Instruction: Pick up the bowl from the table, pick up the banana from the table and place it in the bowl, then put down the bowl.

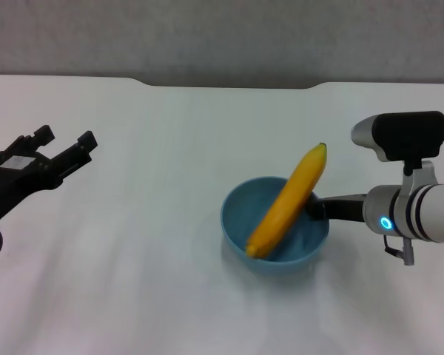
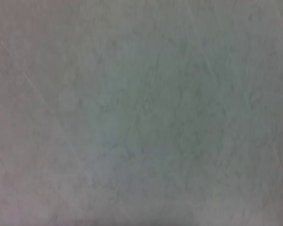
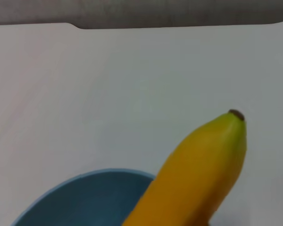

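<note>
The light-blue bowl (image 1: 240,222) is at the right of the white table (image 1: 148,244). The yellow banana (image 1: 288,201) lies slanted inside it, its tip sticking out over the far right rim. My right gripper (image 1: 318,208) comes in from the right and is shut on the bowl's right rim. I cannot tell whether the bowl rests on the table or hangs just above it. The right wrist view shows the banana (image 3: 198,179) and the bowl's inside (image 3: 85,200) up close. My left gripper (image 1: 65,140) is open and empty over the table's left side, far from the bowl.
The table's notched far edge (image 1: 229,83) meets a grey wall. The left wrist view shows almost only the grey wall.
</note>
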`<action>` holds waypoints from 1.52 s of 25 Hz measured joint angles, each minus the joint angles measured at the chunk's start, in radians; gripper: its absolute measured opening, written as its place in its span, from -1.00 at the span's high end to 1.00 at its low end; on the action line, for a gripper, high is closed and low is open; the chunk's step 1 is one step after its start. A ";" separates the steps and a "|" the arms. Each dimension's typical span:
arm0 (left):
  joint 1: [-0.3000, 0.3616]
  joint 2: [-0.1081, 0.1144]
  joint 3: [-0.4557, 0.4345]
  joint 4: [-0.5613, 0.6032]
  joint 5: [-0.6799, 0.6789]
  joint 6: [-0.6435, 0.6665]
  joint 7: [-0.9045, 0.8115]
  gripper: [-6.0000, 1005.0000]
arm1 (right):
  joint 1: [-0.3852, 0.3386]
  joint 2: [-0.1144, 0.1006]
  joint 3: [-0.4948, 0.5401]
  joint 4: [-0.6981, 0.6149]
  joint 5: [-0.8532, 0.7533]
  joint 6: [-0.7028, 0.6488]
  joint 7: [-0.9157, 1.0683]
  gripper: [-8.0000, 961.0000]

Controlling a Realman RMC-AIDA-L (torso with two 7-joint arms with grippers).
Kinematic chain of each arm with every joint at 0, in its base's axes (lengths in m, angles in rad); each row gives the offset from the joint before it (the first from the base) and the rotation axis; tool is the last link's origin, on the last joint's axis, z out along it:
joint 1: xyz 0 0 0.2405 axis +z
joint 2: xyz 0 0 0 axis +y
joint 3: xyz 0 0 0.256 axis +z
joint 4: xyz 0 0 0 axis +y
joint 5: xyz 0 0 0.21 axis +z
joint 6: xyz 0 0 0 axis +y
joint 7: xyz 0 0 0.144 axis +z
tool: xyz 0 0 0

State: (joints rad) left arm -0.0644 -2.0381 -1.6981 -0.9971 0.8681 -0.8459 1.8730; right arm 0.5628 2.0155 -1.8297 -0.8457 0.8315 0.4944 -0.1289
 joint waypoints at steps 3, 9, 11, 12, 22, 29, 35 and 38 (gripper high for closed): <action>0.000 0.000 0.000 0.000 0.000 0.000 0.000 -0.81 | -0.002 0.000 0.000 0.001 0.000 -0.001 0.000 0.77; 0.000 -0.001 0.000 0.000 0.000 0.000 0.000 -0.81 | -0.003 0.000 -0.002 0.001 0.000 -0.003 0.000 0.70; 0.000 -0.001 0.000 0.000 0.000 -0.001 0.000 -0.81 | -0.005 0.000 -0.010 -0.002 0.000 -0.009 0.000 0.60; 0.000 -0.001 0.000 0.000 0.000 -0.002 0.000 -0.81 | -0.008 0.000 -0.018 -0.007 0.000 -0.016 0.000 0.51; 0.005 0.001 -0.012 0.005 0.000 -0.004 0.000 -0.81 | -0.099 -0.002 -0.039 -0.145 -0.014 -0.030 -0.008 -0.08; 0.010 0.001 -0.016 0.006 0.000 -0.005 0.000 -0.81 | -0.204 -0.004 -0.045 -0.275 -0.075 -0.048 -0.061 -0.54; 0.022 0.001 -0.036 0.007 0.000 -0.016 0.014 -0.81 | -0.381 -0.004 -0.048 -0.449 -0.211 -0.218 -0.064 -0.80; 0.030 0.000 -0.046 0.020 -0.020 -0.055 0.058 -0.81 | -0.461 -0.005 -0.048 -0.472 -0.220 -0.367 -0.087 -0.83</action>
State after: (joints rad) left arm -0.0344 -2.0383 -1.7437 -0.9770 0.8482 -0.9011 1.9306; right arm 0.1018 2.0103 -1.8772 -1.3173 0.6120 0.1277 -0.2154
